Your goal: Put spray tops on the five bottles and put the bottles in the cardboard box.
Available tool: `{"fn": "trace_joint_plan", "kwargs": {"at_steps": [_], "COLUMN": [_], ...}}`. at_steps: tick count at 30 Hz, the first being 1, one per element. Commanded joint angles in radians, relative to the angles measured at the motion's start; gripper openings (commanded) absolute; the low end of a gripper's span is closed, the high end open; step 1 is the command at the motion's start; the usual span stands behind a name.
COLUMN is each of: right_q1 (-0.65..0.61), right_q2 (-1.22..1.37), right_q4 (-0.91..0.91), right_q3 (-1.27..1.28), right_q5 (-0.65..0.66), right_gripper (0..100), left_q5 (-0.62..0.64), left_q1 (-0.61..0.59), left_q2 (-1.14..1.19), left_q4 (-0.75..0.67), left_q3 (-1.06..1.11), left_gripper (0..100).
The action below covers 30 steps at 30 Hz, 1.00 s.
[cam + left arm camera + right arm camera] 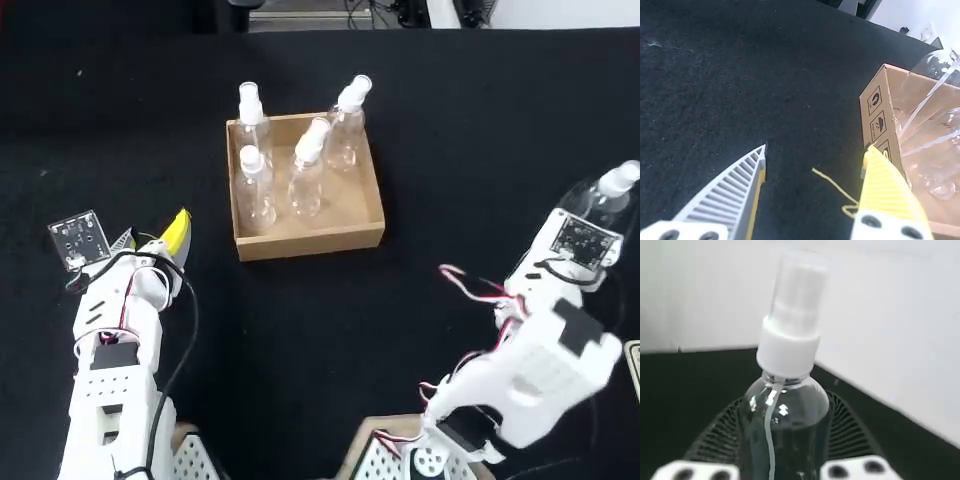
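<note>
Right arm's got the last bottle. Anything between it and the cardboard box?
Nothing visible: bare black cloth lies between the held bottle and the cardboard box. Inside, four bottles fill the back and left; the near right corner looks free. The left jaws sit on the box's left side.

High view down over table (480, 150), left wrist low, sharing cardboard box (310, 243), right wrist close on bottle (785, 425)

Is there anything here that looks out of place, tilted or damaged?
Nothing is spilled or damaged. In the cardboard box, two of the four bottles tilt clearly to one side. A loose yellow thread lies by the open left hand.
</note>
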Motion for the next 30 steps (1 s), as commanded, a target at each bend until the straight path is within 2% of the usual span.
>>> {"fn": "trace_joint_plan", "kwargs": {"at_steps": [1,9,17,23,30], "right_q1": [-0.061,-0.236,-0.46,-0.649,-0.781], "right_q2": [-0.229,-0.714,-1.01,-1.056,-1.064], "right_q4": [0.029,0.523,0.918,0.953,0.945], "right_q3": [0.068,0.173,0.168,0.177,0.24], "right_q5": [-0.003,-0.005,-0.152,-0.143,-0.15], "right_gripper": [1.1,1.1,1.1,1.1,1.2], "left_q5": [-0.002,-0.002,-0.002,-0.002,-0.002], "left_q1": [0.007,0.007,0.007,0.007,0.007], "left_q2": [-0.006,-0.006,-0.006,-0.006,-0.006], "left_q4": [-0.023,-0.023,-0.023,-0.023,-0.023], "left_q3": [-0.008,-0.008,-0.008,-0.008,-0.008], "left_gripper": [29,29,29,29,29]}}
